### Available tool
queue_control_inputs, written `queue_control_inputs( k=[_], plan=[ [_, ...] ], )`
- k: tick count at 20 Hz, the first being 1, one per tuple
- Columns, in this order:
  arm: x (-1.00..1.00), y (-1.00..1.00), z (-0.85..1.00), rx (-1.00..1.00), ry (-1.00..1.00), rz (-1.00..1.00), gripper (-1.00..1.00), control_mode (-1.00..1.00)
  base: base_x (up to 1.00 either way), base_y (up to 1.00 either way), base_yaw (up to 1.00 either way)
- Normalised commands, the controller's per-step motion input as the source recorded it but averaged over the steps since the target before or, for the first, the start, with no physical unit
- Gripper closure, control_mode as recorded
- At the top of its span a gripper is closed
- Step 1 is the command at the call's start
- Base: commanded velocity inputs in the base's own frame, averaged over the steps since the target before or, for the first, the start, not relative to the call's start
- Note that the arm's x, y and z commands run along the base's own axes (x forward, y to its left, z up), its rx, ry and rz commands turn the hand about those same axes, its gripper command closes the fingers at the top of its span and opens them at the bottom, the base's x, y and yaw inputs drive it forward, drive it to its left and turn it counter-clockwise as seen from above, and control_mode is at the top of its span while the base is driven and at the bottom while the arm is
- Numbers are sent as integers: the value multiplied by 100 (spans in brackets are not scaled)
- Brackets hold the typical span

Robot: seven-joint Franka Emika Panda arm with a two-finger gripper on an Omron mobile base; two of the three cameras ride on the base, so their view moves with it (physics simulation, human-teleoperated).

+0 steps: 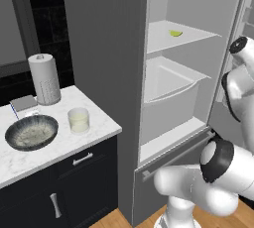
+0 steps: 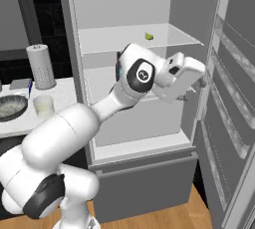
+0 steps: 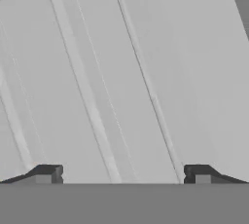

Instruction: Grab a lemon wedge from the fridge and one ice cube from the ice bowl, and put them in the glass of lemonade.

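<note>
Item: wedge (image 1: pixel 175 33), on the fridge (image 1: pixel 104 48) upper shelf (image 1: pixel 163 36), near the middle; I read its long axis running left-right. My tool (image 3: pixel 124 174): spread wide, empty. On the table (image 1: pixel 99 123): glass (image 1: pixel 78 120) right of bowl (image 1: pixel 31 132).

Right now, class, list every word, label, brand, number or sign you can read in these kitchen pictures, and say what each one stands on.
No readable text stands anywhere in these pictures.
Robot arm joint cap: a small pale mark, too small to read as letters.
Fridge, paper-towel roll, ice bowl, glass of lemonade: no labels or brands.
Small grey box behind the bowl: plain, no print to make out.
</note>
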Motion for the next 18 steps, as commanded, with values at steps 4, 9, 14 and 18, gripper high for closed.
queue_control_inputs(
  k=[4, 9, 14, 18],
  plan=[
    [38, -59, 0, -18, 8, 21, -100, -100, 0, 0, 0],
    [71, -60, 0, -16, 19, 13, -100, -100, 0, 0, 0],
    [66, -58, 0, -11, 21, 6, -100, -100, 0, 0, 0],
    [38, -62, 0, -2, 22, 0, -100, -100, 0, 0, 0]
  ],
)
